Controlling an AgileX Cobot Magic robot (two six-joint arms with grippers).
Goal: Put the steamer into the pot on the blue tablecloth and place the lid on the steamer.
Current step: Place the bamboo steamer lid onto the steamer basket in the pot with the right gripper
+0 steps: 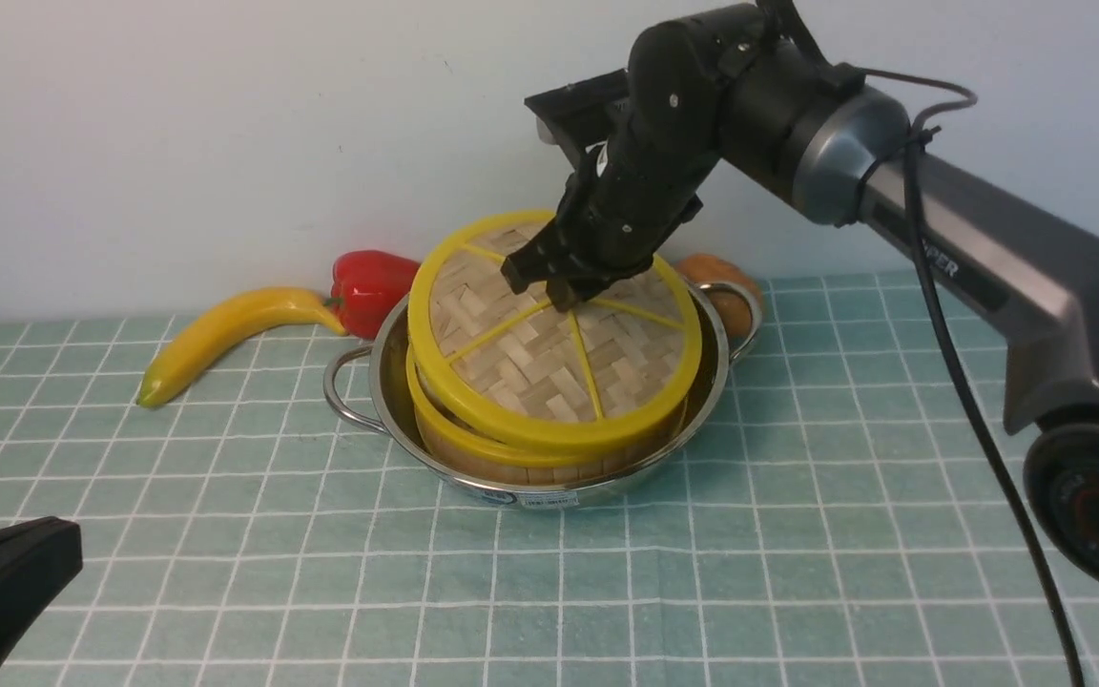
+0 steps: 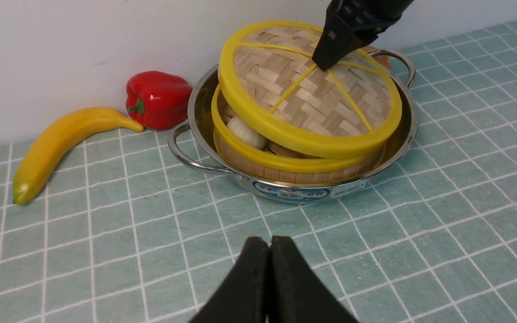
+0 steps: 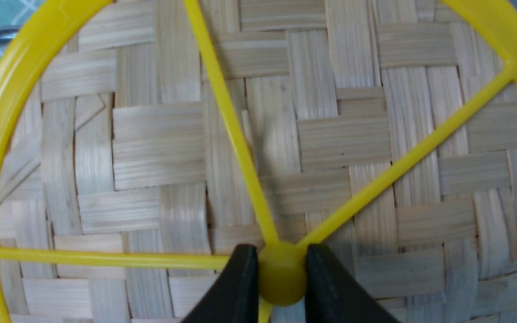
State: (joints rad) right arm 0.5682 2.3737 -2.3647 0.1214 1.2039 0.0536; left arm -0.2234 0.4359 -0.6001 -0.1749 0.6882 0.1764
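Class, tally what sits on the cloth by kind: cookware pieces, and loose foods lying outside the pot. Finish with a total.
Cookware: 3 (pot, steamer, lid)
Loose foods: 3 (banana, red pepper, brown item behind the pot)
Total: 6

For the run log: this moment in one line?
steamer: in pot | lid: tilted, not seated | right gripper: shut on lid | left gripper: shut, empty
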